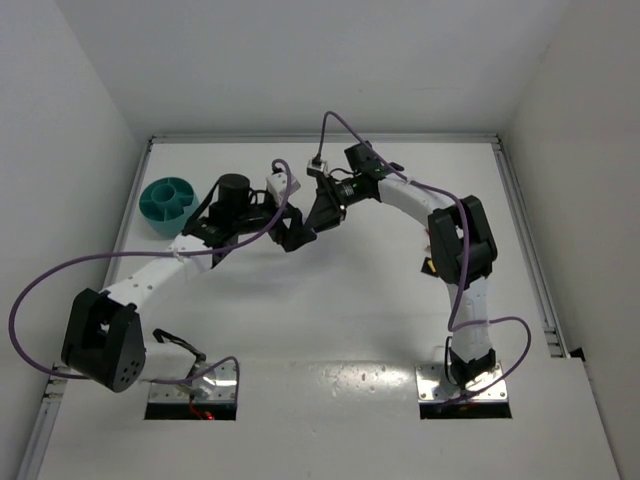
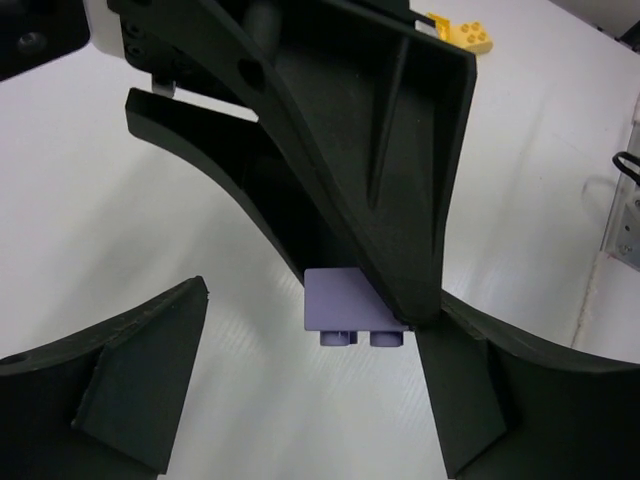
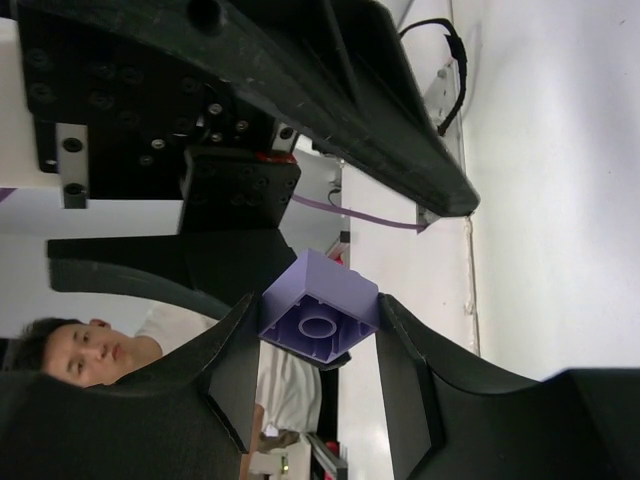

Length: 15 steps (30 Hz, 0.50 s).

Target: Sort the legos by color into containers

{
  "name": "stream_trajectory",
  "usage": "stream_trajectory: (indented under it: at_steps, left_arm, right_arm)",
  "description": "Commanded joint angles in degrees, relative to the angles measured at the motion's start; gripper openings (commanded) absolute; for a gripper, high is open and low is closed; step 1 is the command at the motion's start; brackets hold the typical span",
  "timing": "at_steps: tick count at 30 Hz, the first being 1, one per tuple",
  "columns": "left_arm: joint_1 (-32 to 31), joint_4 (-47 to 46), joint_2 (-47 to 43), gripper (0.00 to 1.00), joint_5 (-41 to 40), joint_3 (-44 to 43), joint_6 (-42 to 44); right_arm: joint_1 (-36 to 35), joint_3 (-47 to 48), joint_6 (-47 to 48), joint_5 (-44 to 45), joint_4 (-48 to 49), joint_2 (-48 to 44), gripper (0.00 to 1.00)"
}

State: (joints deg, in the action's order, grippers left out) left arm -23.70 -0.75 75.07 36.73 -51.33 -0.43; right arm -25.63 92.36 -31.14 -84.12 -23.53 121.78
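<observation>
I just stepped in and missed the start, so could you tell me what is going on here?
The right gripper is pinching a purple brick above the table. The left gripper is open, with a finger on either side of the brick, which looks like a handover. A yellow brick lies on the table, and the bowl sits far left.

Layout: bowl [image 1: 167, 203] far left on counter [image 1: 330, 300].
Right of bowl: left end effector [image 1: 292, 238]; brick [image 3: 320, 308] in right end effector [image 1: 322, 222], between the left one's fingers.
</observation>
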Motion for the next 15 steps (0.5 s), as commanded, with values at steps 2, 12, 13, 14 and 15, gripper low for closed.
stream_trajectory:
  at_steps: [2, 12, 13, 14, 15]
  left_arm:
    - [-1.0, -1.2, 0.1, 0.84, 0.9, -3.5, 0.9]
    - [-2.9, 0.5, 1.1, 0.62, 1.4, -5.1, 2.4]
    - [-2.9, 0.5, 1.1, 0.62, 1.4, -5.1, 2.4]
    - [-2.9, 0.5, 1.1, 0.60, 1.4, -5.1, 2.4]
    - [-2.9, 0.5, 1.1, 0.60, 1.4, -5.1, 2.4]
  right_arm:
    - [-0.7, -0.3, 0.0, -4.9, 2.6, -2.7, 0.34]
    - [-0.7, 0.3, -0.5, -4.9, 2.6, -2.2, 0.34]
    - [-0.7, 0.8, -0.5, -4.9, 2.6, -2.2, 0.34]
    - [-0.7, 0.8, -0.5, -4.9, 2.6, -2.2, 0.34]
    - [-0.7, 0.8, -0.5, -5.4, 2.6, -2.2, 0.34]
